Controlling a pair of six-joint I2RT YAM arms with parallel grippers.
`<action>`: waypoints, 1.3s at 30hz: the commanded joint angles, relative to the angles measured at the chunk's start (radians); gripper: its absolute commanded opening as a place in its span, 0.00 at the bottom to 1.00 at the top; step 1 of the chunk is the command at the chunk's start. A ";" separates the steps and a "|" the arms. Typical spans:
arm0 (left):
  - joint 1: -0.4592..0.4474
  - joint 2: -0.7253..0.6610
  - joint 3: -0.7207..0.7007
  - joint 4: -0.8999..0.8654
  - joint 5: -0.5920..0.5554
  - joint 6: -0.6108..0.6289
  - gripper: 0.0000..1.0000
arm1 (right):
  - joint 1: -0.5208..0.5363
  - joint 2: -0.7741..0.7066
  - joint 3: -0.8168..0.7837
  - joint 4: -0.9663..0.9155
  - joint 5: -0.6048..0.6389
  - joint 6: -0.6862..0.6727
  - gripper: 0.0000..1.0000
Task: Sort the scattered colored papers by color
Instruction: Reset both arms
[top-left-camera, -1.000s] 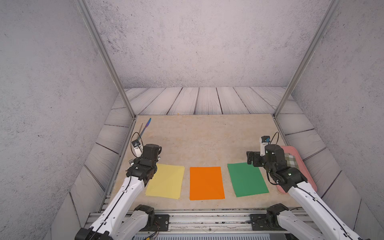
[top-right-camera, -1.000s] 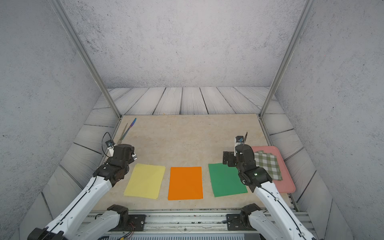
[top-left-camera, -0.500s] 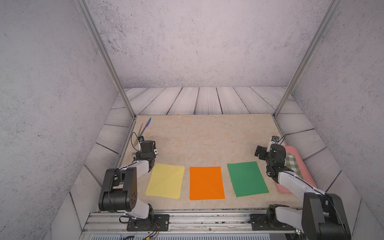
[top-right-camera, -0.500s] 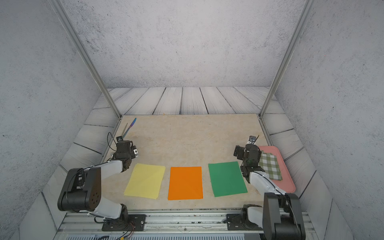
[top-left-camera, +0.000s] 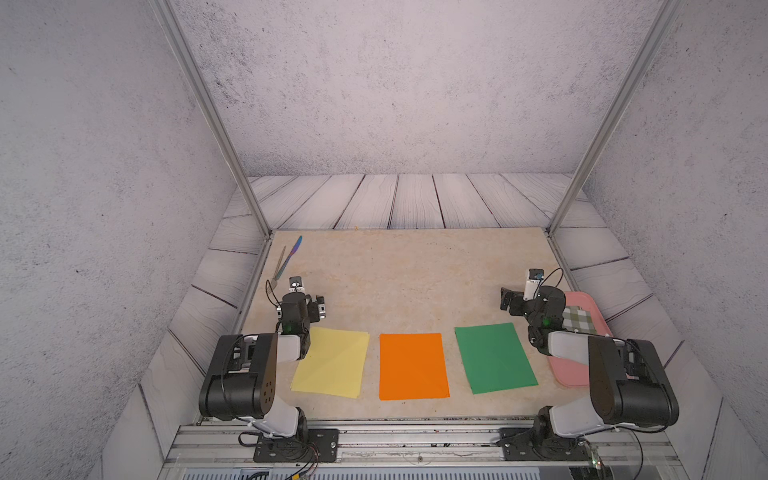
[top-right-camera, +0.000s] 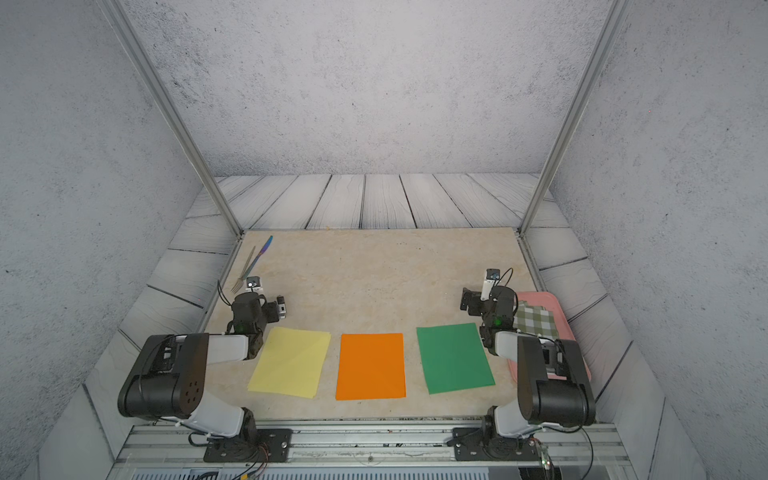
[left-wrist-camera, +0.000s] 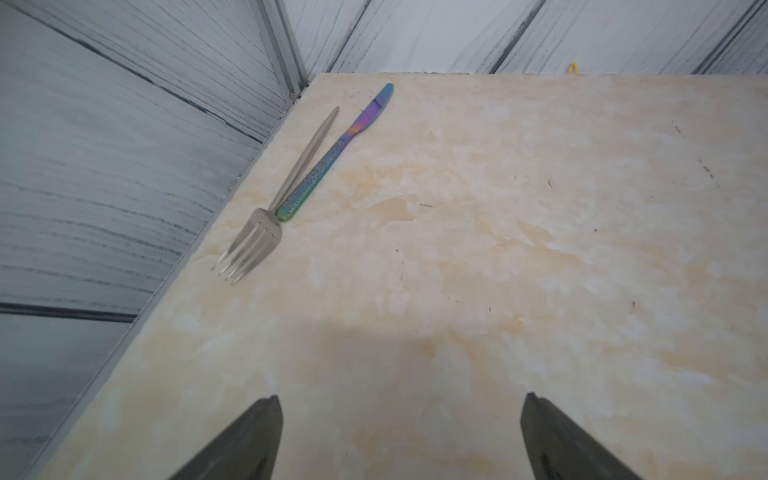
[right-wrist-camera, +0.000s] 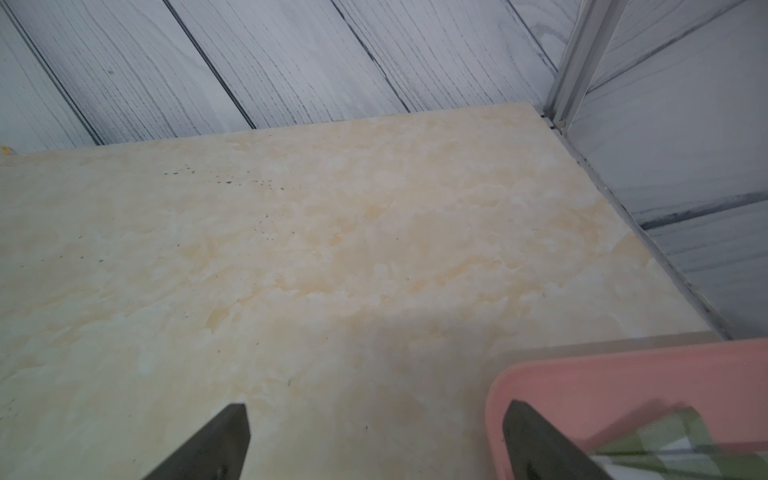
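The colored papers lie flat near the front edge of the table (top-left-camera: 415, 282) in three separate groups, side by side and not touching: yellow papers (top-left-camera: 330, 361) on the left, orange papers (top-left-camera: 412, 365) in the middle, green papers (top-left-camera: 492, 357) on the right. No color overlaps another, so sorting appears complete. The left gripper (left-wrist-camera: 402, 397) has its jaws wide and empty over bare table. The right gripper (right-wrist-camera: 377, 404) is likewise wide and empty, beside the pink tray (top-left-camera: 582, 301) holding the checked cloth (top-left-camera: 577, 318). Park both arms without passing low over the stacks, since thin sheets slide easily. Do not disturb the fork (left-wrist-camera: 249, 245) or knife (left-wrist-camera: 332, 162)
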 joint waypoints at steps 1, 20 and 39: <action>-0.004 -0.009 0.011 0.072 0.029 0.024 0.96 | 0.010 0.040 -0.020 0.075 -0.024 -0.031 0.99; -0.003 -0.017 0.019 0.040 0.018 0.018 0.96 | 0.019 0.034 -0.013 0.037 0.005 -0.029 0.99; -0.002 -0.017 0.019 0.041 0.018 0.016 0.96 | 0.019 0.040 -0.006 0.030 0.006 -0.030 0.99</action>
